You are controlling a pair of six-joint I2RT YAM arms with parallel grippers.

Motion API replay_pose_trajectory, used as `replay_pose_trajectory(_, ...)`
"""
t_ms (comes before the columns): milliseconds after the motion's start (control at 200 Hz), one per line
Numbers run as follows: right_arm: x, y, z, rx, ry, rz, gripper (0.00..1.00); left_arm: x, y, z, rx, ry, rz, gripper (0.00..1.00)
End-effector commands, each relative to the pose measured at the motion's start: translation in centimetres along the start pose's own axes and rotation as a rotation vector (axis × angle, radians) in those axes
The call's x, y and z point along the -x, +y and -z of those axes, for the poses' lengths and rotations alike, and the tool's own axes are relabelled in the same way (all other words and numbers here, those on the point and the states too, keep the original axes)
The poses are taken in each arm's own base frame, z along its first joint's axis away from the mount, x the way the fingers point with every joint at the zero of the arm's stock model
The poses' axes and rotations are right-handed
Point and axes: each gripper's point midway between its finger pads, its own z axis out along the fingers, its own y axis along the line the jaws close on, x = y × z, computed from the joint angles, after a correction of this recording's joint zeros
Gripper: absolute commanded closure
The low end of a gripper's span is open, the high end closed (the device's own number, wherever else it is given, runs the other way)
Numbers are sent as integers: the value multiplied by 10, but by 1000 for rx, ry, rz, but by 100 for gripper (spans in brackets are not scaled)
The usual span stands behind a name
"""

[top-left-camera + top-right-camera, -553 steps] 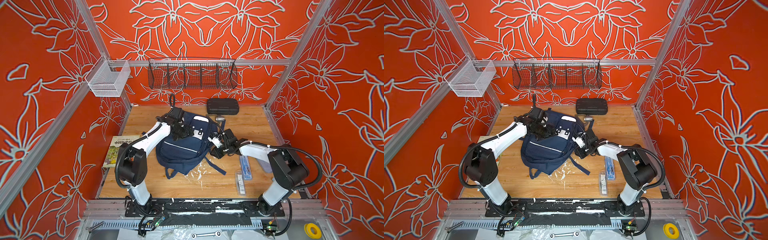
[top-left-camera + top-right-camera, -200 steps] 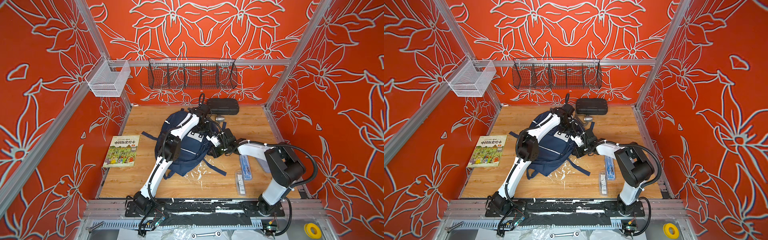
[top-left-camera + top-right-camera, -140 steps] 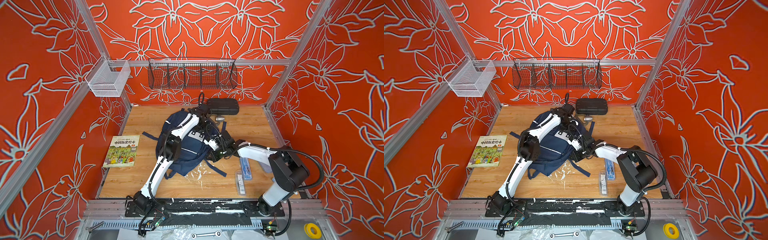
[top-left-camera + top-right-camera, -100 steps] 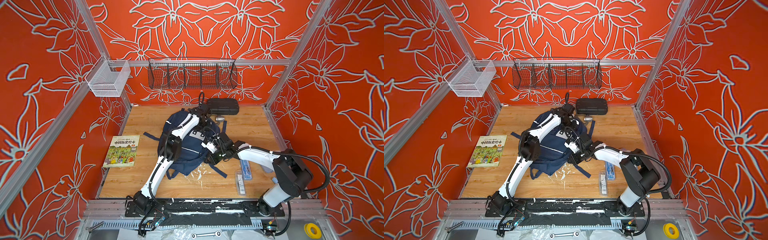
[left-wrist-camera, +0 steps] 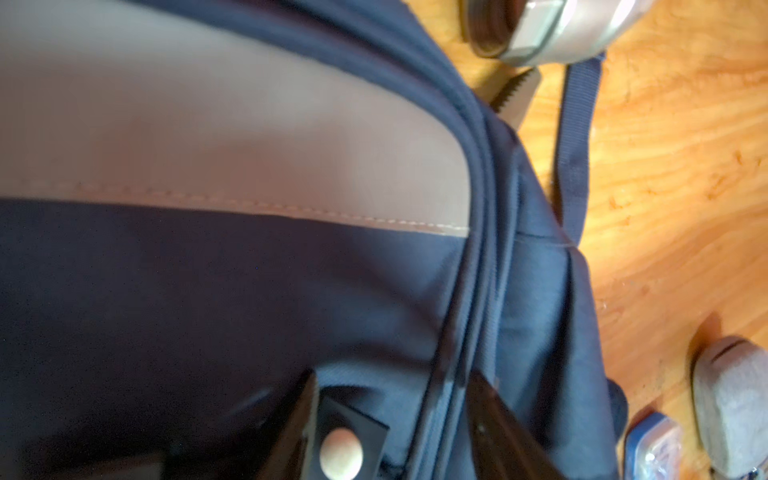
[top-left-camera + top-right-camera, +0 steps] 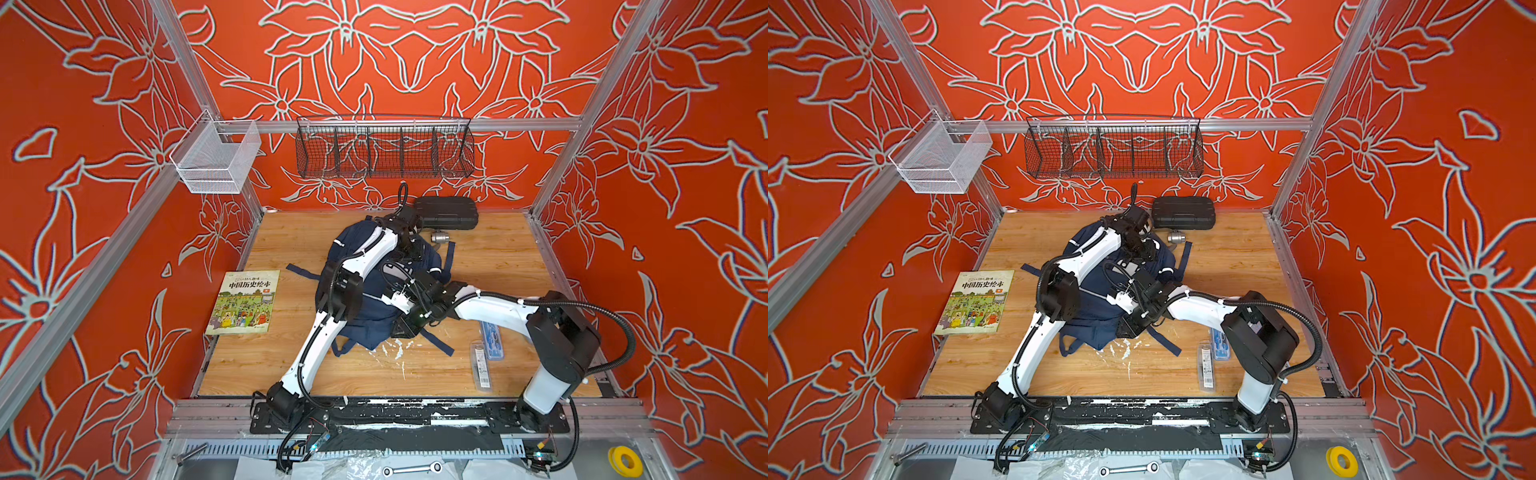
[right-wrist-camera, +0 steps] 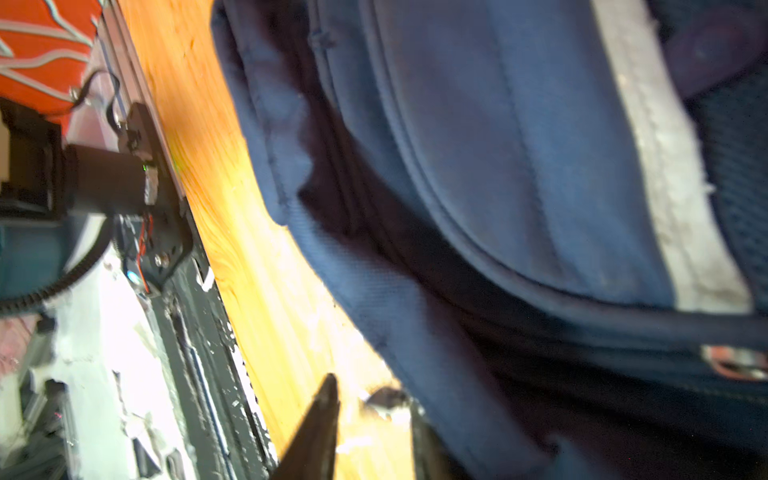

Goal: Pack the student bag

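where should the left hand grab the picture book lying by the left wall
Take the picture book by its long edge nearest the left wall, coming in from that side. It lies flat, cover up, on the wooden table, too thin to pinch from above, and that edge seems to overhang the table's rim, leaving room to get under it.

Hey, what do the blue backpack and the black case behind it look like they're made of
Student bag: matte navy woven fabric, probably nylon or polyester; weave, stitched seams and soft folds show in the wrist views. Black case: apparently hard moulded plastic, matte with slight sheen; it keeps rigid, rounded edges.
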Motion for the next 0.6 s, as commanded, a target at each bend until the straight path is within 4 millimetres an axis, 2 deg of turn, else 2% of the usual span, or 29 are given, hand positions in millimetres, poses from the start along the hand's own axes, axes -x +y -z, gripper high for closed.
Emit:
replay_pose_trajectory(0,5,4,9,-27,-7,103,59,12,-24,49,-49,-65,-69,36)
replay_pose_trajectory(160,0,14,32,-43,-21,343,51,14,-27,99,-38,-125,-94,27)
replay_pose_trajectory(240,-10,17,45,-67,-12,513,47,11,-24,122,-39,-143,-81,23)
replay_pose_trajectory(320,-24,14,58,-114,24,711,47,3,-16,143,-25,-151,-55,21)
replay_pose_trajectory(405,-36,-7,63,-231,78,903,40,-12,-1,162,-11,-134,18,18)
replay_pose_trajectory(460,-31,-26,65,-337,80,958,34,-26,15,171,-3,-116,90,16)
replay_pose_trajectory(595,-10,-54,64,-426,89,1025,33,-69,59,193,32,-124,282,13)
